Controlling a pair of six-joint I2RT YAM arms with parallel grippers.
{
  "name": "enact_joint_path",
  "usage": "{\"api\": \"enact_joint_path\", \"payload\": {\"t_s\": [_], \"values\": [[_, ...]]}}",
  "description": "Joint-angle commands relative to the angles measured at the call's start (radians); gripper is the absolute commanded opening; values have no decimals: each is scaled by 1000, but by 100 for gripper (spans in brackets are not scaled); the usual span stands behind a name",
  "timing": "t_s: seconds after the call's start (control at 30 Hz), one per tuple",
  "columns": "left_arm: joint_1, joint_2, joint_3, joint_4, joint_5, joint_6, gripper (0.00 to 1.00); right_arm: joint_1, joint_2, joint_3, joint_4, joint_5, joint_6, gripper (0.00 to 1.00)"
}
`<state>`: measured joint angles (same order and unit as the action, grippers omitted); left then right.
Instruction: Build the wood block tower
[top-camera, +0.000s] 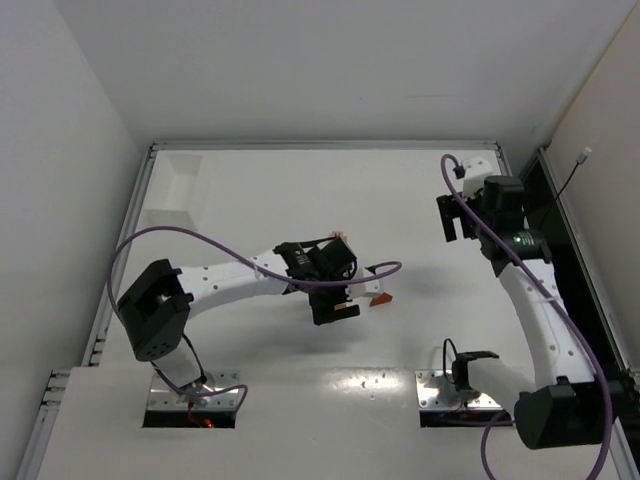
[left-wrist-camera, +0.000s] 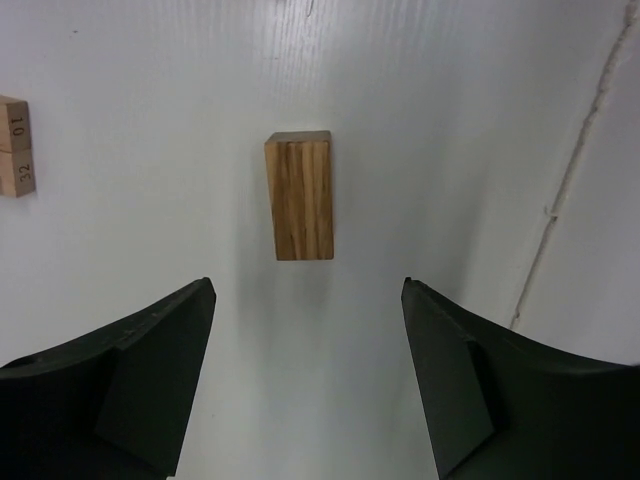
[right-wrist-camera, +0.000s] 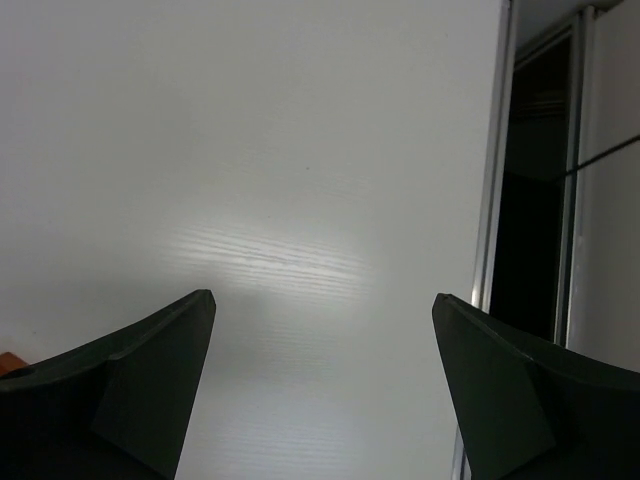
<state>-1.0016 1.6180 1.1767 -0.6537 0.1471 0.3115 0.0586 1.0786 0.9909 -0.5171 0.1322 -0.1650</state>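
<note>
Wood block tower (left-wrist-camera: 14, 146) barely begun: only two pale numbered blocks, touching, at far left of the left fingers (left-wrist-camera: 185, 320); stacked or side by side, can't tell from this angle. Brown block (left-wrist-camera: 300, 196) sits alone on the white surface (left-wrist-camera: 450, 120), just ahead of L fingers and centred btwn them, long axis running away from the tips, apart from the pale pair. L fingers spread wide, nothing held, not touching the block. Gap looks ample for the block's narrow width, and the lineup reads as a pre-grasp approach: block squared to the fingers so both would close on its long flat sides. Top view agrees, w/ L arm reached out mid-surface, brown piece just beyond the tips and the pale bits off to the fingers' left. Right fingers (right-wrist-camera: 180, 330) also apart and empty, only bare surface ahead of them; R arm sits well away from the blocks, prob. parked clear so L has room. Est. step: pick brown block, carry it to the pale pair. Risk: small piece, may tip or twist if the closing is off-centre.
</note>
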Motion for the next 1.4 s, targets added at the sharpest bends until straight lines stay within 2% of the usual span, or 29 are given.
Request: {"api": "enact_joint_path", "payload": {"t_s": [0.0, 0.23, 0.53, 0.6, 0.63, 0.73, 0.77, 0.83, 0.9, 1.03, 1.07, 1.2, 1.27, 1.37], "values": [[-2, 23, 8, 74, -27, 66, 72, -55, -46, -14, -41, -3, 15, 88], [-2, 129, 3, 141, -30, 141, 72, -130, -92, -23, -87, -46, 28, 88], [-2, 220, 37, 170, -9, 159, 72, -183, -123, -23, -107, -46, 28, 88], [-2, 229, 37, 183, -9, 159, 68, -183, -132, -23, -116, -46, 28, 88], [-2, 229, 37, 183, -9, 159, 65, -192, -132, -23, -116, -46, 28, 87], [-2, 229, 47, 193, -9, 141, 34, -192, -132, -32, -116, -55, 38, 87], [-2, 220, 47, 193, -21, 141, 18, -192, -132, -41, -116, -55, 47, 85], [8, 191, 60, 184, -33, 115, 3, -192, -132, -50, -97, -77, 56, 85], [17, 163, 89, 151, -53, 91, 0, -192, -123, -51, -84, -86, 67, 85], [52, 86, 188, 63, -93, -33, 0, -192, -68, -51, -46, -130, 114, 84], [61, 74, 216, 48, -106, -120, 0, -192, -48, -51, -46, -141, 127, 84], [72, 49, 360, -3, -473, -435, 0, -201, -4, -51, -12, -218, 226, 81], [93, 62, 408, -59, -536, -549, 0, -212, 13, -51, -12, -247, 283, 81], [130, 136, 513, -138, -569, -603, 0, -221, 38, -41, -12, -301, 318, 79]]}}
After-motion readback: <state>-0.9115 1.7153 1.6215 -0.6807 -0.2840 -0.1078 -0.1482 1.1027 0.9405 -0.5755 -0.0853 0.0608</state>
